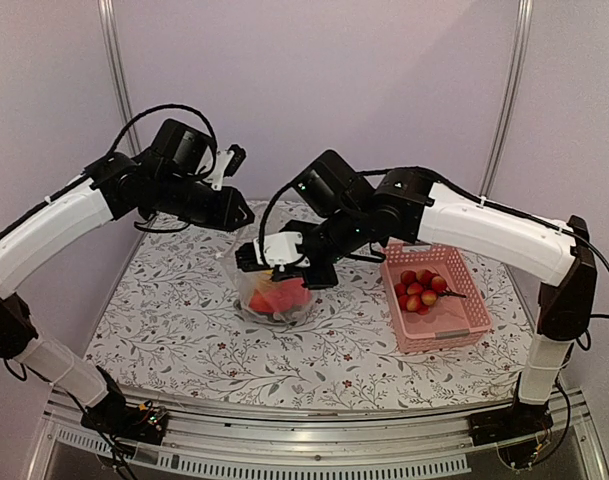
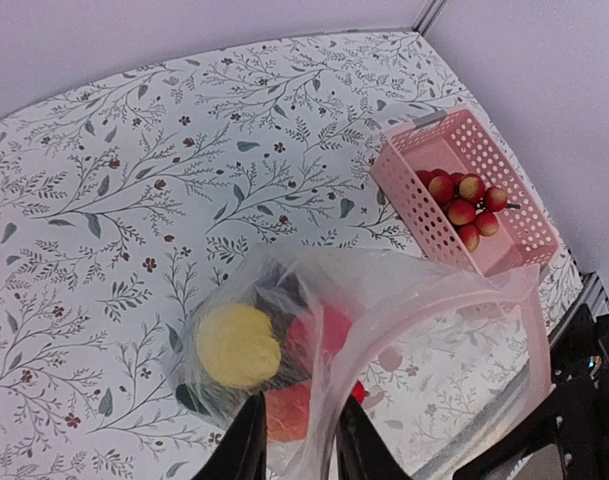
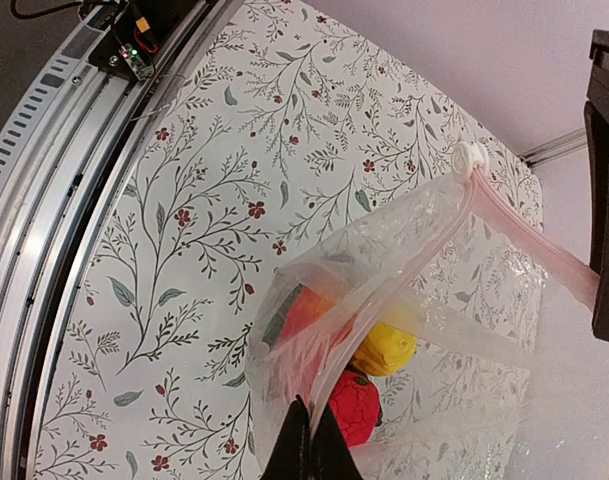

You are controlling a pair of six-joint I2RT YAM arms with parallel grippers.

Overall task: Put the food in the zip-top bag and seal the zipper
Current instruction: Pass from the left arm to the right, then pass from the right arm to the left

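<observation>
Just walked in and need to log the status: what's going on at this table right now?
Both arms are working at the zip-top bag in the middle of the table. The right gripper is shut on its edge. The left gripper is closing, with the bag's film between its jaws. Yellow, red and orange food pieces are already inside, the cherry tomatoes sit in the pink basket, and the bag's mouth is open, not sealed.
</observation>
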